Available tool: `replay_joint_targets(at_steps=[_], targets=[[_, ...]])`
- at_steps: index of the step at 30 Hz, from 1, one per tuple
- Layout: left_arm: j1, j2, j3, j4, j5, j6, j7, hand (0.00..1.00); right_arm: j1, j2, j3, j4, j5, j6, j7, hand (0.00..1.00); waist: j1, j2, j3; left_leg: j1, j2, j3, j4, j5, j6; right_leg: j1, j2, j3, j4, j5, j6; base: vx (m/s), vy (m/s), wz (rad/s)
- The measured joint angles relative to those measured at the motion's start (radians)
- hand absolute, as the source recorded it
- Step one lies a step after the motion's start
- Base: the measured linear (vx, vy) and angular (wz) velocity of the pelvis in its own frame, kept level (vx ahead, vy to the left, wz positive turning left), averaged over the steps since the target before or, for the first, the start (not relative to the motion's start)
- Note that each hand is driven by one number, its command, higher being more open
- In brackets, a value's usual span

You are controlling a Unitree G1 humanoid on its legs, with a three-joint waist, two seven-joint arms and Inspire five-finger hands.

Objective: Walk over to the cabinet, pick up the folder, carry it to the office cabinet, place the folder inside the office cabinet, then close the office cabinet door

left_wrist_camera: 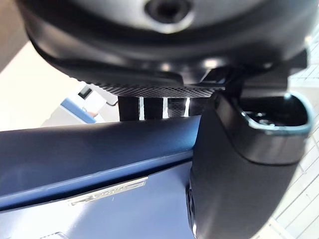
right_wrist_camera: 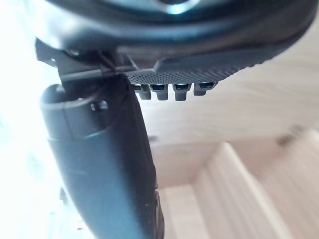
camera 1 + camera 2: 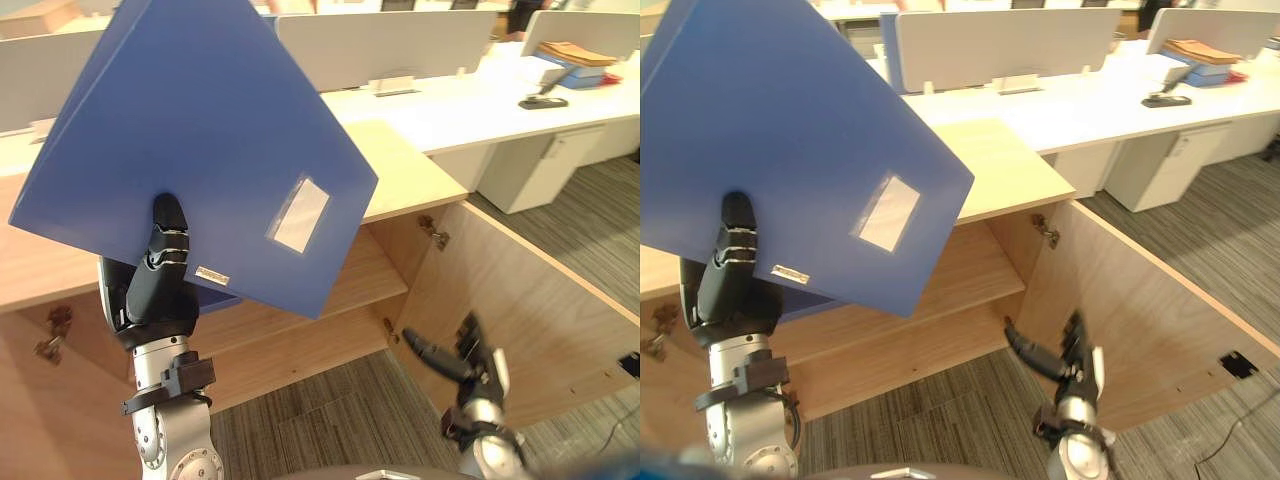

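Before the open cabinet [image 3: 300, 335], your left hand [image 3: 160, 285] pinching the blue folder [image 3: 210, 130] at its lower edge, your right hand [image 3: 470, 365] loosely spread beside the open door [image 3: 520, 300]

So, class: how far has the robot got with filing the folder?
Done: the flat blue folder is picked up and at the light wooden cabinet. In hand: the left robot hand grips it, held up in front of the cabinet. Left: placing it inside, then shutting the open wooden door beside the open right robot hand.
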Motion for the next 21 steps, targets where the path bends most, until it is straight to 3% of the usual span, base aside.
replay_joint_targets(at_steps=[5, 9, 12, 21], targets=[[-0.004, -0.011, -0.024, 0.034, 0.007, -0.001, -0.006, 0.00, -0.003, -0.009, 0.011, -0.287, -0.240, -0.025, -0.085, 1.00, -0.017, 0.011, 0.006, 0.025, 0.010, 0.051, 0.025, -0.023, -0.001, -0.010, 0.012, 0.040, 0.043, -0.015, 0.024, 0.02, 0.008, -0.33], [-0.021, -0.009, -0.062, 0.133, 0.007, 0.010, -0.013, 0.00, -0.079, -0.039, 0.065, -0.375, -0.273, -0.034, -0.111, 1.00, -0.017, 0.014, 0.007, 0.035, 0.005, 0.065, 0.032, -0.030, -0.003, -0.033, 0.012, 0.049, 0.099, -0.037, 0.044, -0.04, 0.020, -0.16], [-0.060, 0.013, -0.067, 0.225, 0.008, 0.034, -0.030, 0.00, -0.238, -0.079, 0.109, -0.393, -0.266, -0.073, -0.105, 1.00, -0.009, 0.016, 0.007, 0.035, -0.002, 0.070, 0.040, -0.031, -0.003, -0.043, 0.006, 0.058, 0.117, -0.041, 0.044, -0.07, 0.032, -0.07], [-0.138, 0.053, -0.063, 0.276, 0.019, 0.050, -0.089, 0.00, -0.437, -0.172, 0.120, -0.456, 0.058, -0.183, 0.010, 1.00, 0.018, 0.033, -0.031, 0.021, -0.019, 0.034, 0.046, -0.027, 0.003, -0.031, -0.014, 0.028, 0.105, -0.034, 0.038, -0.02, 0.033, 0.11]])
